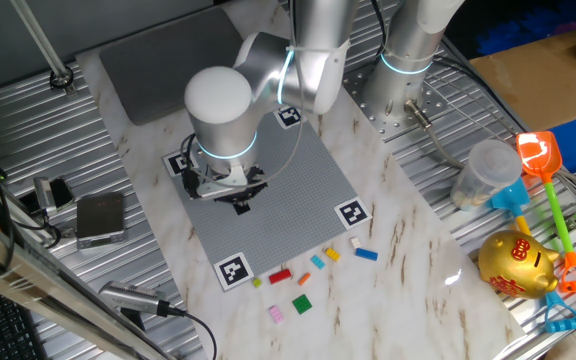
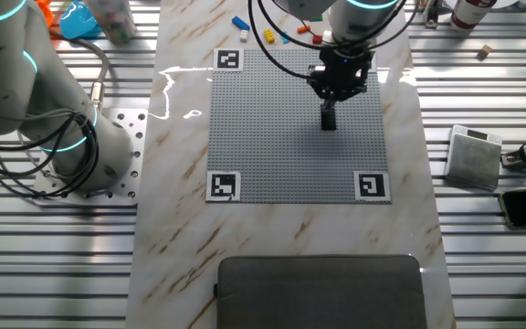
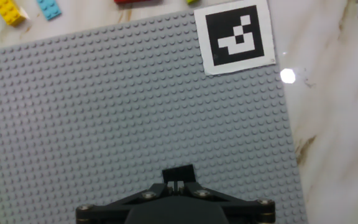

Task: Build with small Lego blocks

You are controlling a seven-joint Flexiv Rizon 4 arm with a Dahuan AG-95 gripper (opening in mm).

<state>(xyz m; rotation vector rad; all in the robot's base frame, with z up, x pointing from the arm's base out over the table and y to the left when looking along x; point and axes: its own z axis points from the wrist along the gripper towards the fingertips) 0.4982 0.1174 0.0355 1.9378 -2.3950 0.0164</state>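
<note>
I have the gripper [image 3: 179, 180] pinched shut on a black brick [image 3: 179, 173] over the grey plate [image 3: 104, 112]; next: press it onto studs.

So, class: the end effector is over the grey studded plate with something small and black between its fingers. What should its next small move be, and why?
Probably a short, straight descent to press the small black plastic Lego brick onto the large grey studded square plate. The end effector is shut on it just above bare studs, and no brick is on the plate yet.
</note>
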